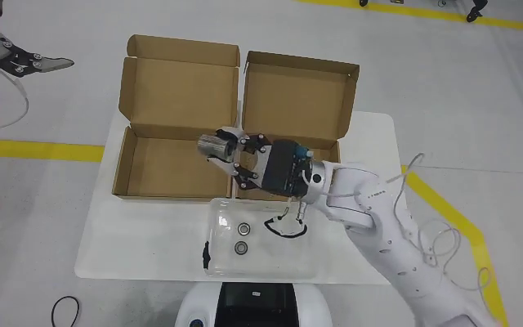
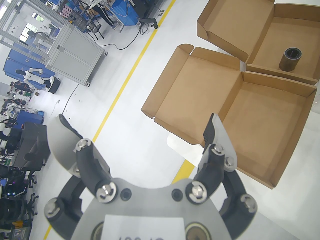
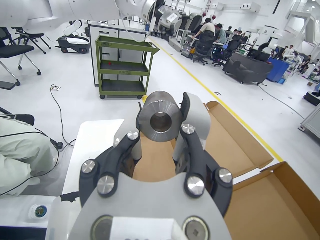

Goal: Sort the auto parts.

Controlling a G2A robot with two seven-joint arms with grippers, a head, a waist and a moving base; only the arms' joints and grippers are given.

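Step in hand: carrying a steel sleeve to its box.
My right fingers (image 3: 195,116) grip the steel sleeve (image 3: 160,121) in the air over the left box (image 1: 163,167), near the wall beside the right box (image 1: 298,102), where a dark sleeve (image 2: 290,59) stands. My left fingers (image 2: 217,133) are spread wide, empty, beyond the worktop (image 1: 368,163) edge. Next, I judge: confirm the box, lower, release.

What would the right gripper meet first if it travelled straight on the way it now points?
Probably nothing nearby. The right gripper, shut on a metal cylinder, points roughly level above the left cardboard box. The green cart stands far off in that line; depth is unclear.
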